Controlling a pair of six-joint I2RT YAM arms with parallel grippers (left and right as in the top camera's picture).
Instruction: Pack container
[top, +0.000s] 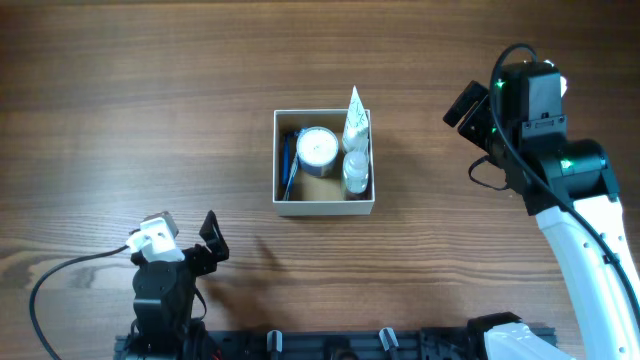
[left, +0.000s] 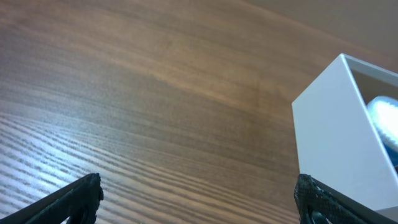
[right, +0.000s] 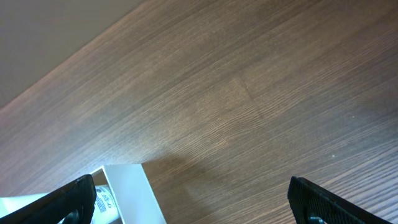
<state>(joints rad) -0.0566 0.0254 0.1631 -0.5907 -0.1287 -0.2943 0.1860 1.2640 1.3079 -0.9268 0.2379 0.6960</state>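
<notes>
The container (top: 324, 208) is a square white box with a brown inside, at the table's middle. It holds a round white-lidded blue jar (top: 317, 149), a white tube (top: 355, 118), a small clear bottle (top: 356, 172) and a dark slim item (top: 288, 160) along its left wall. My left gripper (top: 200, 243) is open and empty near the front left, well short of the box. My right gripper (top: 468, 110) is open and empty, to the right of the box. The box's white wall shows in the left wrist view (left: 333, 143) and the right wrist view (right: 134, 193).
The wooden table (top: 120, 120) stretches wide around the box. A black rail (top: 380, 342) with the arm bases runs along the front edge. A cable (top: 50, 290) loops at the front left.
</notes>
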